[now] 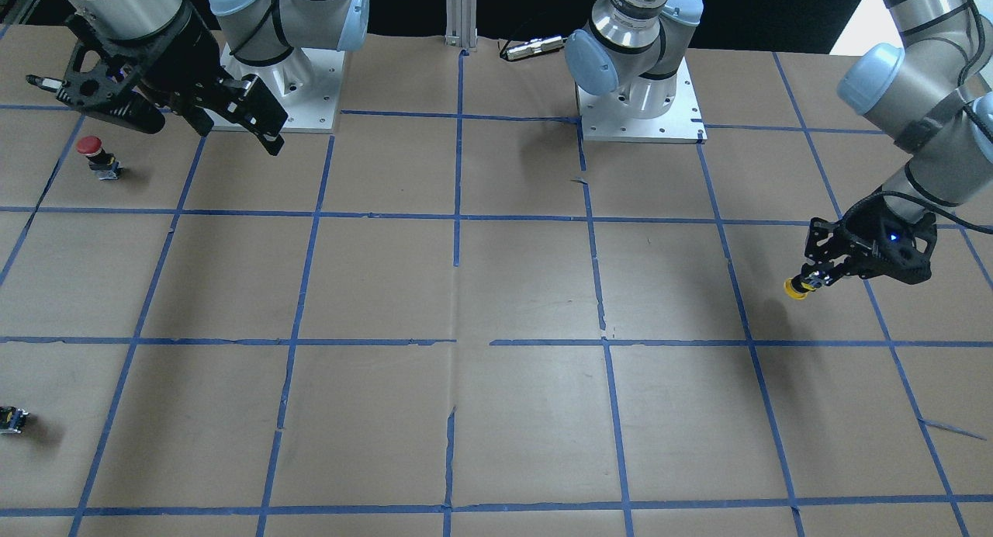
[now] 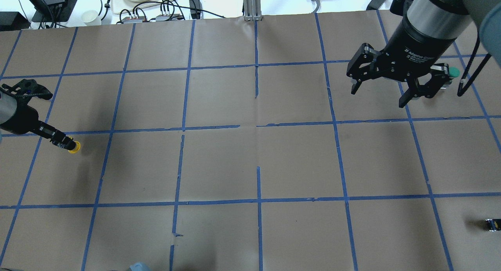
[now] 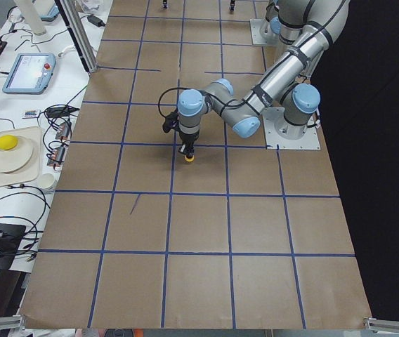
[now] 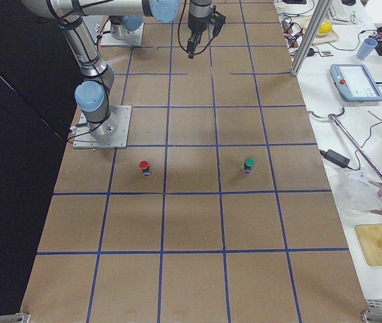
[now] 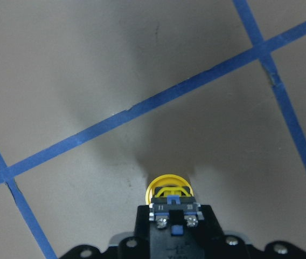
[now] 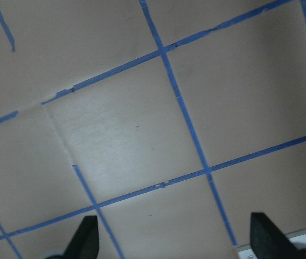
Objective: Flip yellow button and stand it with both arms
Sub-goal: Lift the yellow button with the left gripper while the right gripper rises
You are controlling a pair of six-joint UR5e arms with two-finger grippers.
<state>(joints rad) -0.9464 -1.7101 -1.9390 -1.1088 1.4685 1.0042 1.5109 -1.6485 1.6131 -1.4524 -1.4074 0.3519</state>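
One arm carries the load: the left fingers (image 2: 58, 140) are clamped on the body of the yellow button (image 2: 73, 146), its cap jutting free, low over the bench (image 2: 250, 165) at the left, likely for regripping; the right fingers (image 2: 407, 96), spread apart, hover far right.

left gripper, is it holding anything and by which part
The left gripper holds the yellow button by its black-and-grey body, with the yellow cap sticking out in front. The right gripper is open and empty.

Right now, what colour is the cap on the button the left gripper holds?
Yellow; the yellow button shows best in the left wrist-mounted view.
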